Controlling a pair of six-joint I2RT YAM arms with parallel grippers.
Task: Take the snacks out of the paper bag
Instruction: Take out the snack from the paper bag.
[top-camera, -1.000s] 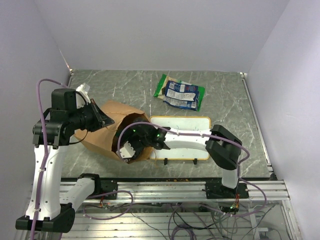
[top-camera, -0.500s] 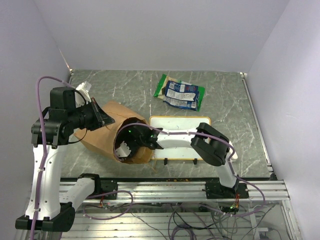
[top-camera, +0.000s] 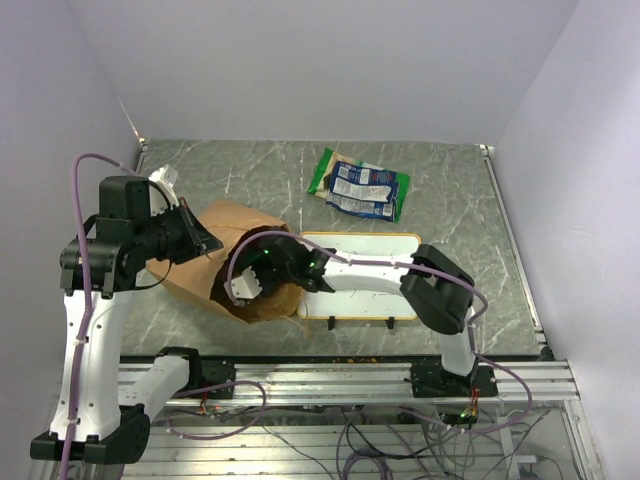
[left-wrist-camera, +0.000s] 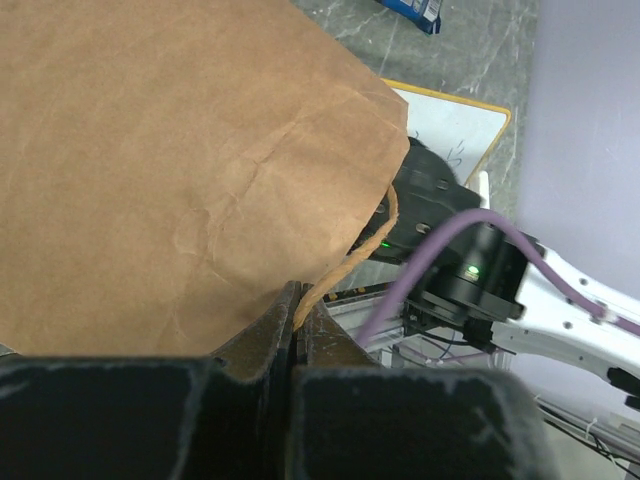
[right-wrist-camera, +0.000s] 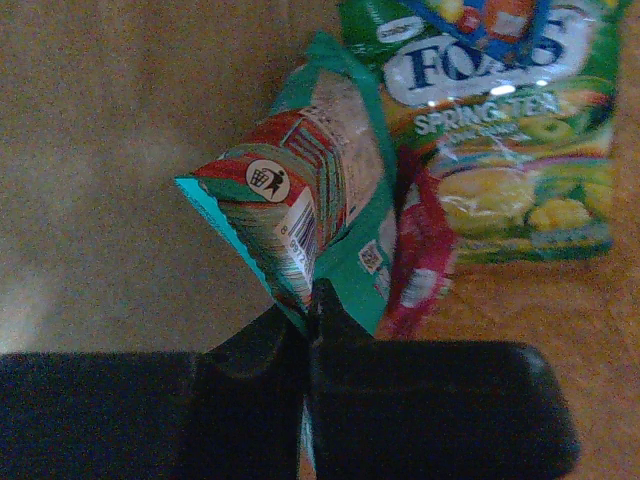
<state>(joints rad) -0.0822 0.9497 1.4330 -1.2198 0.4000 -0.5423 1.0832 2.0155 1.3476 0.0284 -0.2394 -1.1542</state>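
**Right gripper (right-wrist-camera: 308, 300) pinches a teal packet (right-wrist-camera: 315, 190) inside the paper bag (top-camera: 215, 250); left gripper (left-wrist-camera: 297, 308) clamps the string handle (left-wrist-camera: 345, 265)**

At about 9 o'clock on the green marbled table (top-camera: 250, 175), the left arm reaches in toward the bag. Its wrist view shows both fingers pressed tight together on the thin twisted string handle. The handle runs up from them to the rim of the brown paper wall.

The paper bag sits at roughly 8 o'clock on the table. It is tipped over, with its mouth facing about 4 o'clock toward the near edge.

The right arm stretches across from 3 o'clock and goes into that mouth, so the overhead view hides its fingertips. In its own wrist view the two dark fingers are closed on the bottom corner of the teal packet. That packet has red stripes, a barcode and a small bin symbol, and it stands up at an angle from the grip.

Touching the teal packet at 3 o'clock is a red wrapper (right-wrist-camera: 415, 265). At 1 o'clock lies a green Fox's packet (right-wrist-camera: 500, 130) marked "Spring Tea" with pictures of yellow fruit. Both rest on the brown paper inside the bag.

Just right of the bag, a framed whiteboard (top-camera: 380, 246) lies flat, and the right arm's white link crosses over it.

Well apart from the bag, at about 1 o'clock near the far edge, the loose snacks (top-camera: 360, 190) lie overlapping on the table. They are green-edged packets and dark blue wrappers with white lettering.
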